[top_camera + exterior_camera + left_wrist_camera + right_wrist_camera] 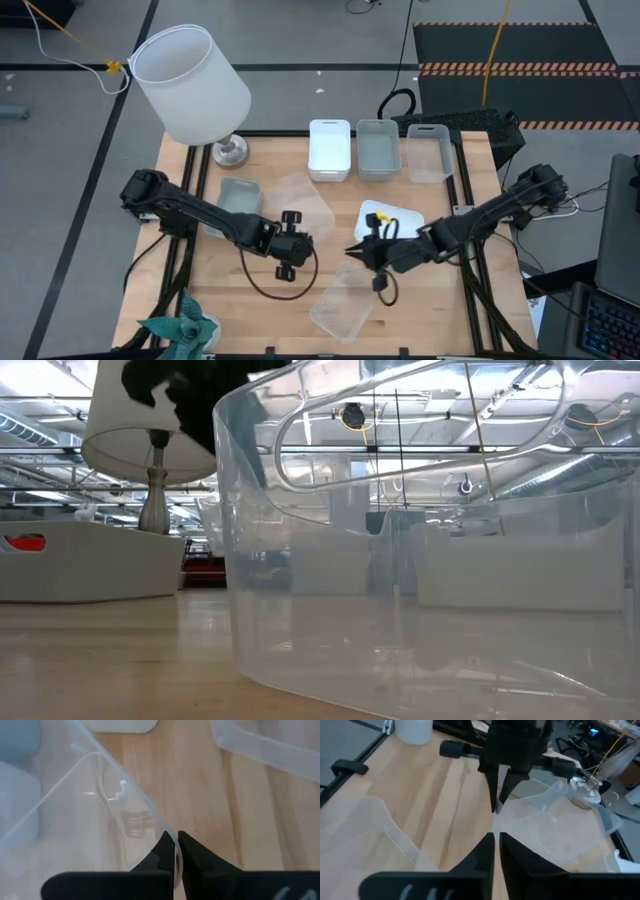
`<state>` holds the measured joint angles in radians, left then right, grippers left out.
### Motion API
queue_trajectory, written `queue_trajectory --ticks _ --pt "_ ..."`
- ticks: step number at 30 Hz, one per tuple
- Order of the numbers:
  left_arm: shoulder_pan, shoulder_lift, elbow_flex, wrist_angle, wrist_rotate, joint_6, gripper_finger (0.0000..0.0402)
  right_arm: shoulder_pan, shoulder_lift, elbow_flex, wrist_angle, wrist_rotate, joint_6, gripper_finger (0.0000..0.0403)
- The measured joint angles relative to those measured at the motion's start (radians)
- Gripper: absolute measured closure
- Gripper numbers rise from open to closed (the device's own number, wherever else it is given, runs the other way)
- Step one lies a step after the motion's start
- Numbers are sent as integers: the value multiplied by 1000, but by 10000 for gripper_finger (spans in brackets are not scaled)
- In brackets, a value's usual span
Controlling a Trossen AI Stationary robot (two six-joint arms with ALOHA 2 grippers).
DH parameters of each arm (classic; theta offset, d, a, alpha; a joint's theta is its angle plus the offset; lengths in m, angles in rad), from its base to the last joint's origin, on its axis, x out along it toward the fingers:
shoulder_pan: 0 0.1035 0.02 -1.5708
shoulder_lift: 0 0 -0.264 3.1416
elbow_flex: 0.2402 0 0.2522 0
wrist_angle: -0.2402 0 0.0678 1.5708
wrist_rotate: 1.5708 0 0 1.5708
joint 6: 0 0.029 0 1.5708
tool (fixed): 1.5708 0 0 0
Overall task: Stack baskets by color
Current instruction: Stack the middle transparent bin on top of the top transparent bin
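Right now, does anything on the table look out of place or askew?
Yes. Three baskets sit in a neat row at the far edge, but the clear plastic basket near the front edge lies skewed, and another clear basket is tilted, its rim pinched in the left gripper. A big white lampshade leans over the far-left corner.

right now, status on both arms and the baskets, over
Left end effector shut on clear basket rim, mid-table. Right end effector close opposite, holding nothing seen. Another clear basket near front edge; white, grey, clear baskets lined at back. Lamp back left.
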<state>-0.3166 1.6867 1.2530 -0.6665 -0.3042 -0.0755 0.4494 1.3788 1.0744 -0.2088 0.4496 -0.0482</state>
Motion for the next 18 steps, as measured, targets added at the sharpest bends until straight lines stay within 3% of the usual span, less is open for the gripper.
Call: queue_trajectory --ticks 7,18 --pt "-13 3 85 -58 -11 92 394 -11 108 109 -96 13 -47 320" --pt "-19 6 104 -94 -50 131 395 -11 121 126 -156 124 -81 247"
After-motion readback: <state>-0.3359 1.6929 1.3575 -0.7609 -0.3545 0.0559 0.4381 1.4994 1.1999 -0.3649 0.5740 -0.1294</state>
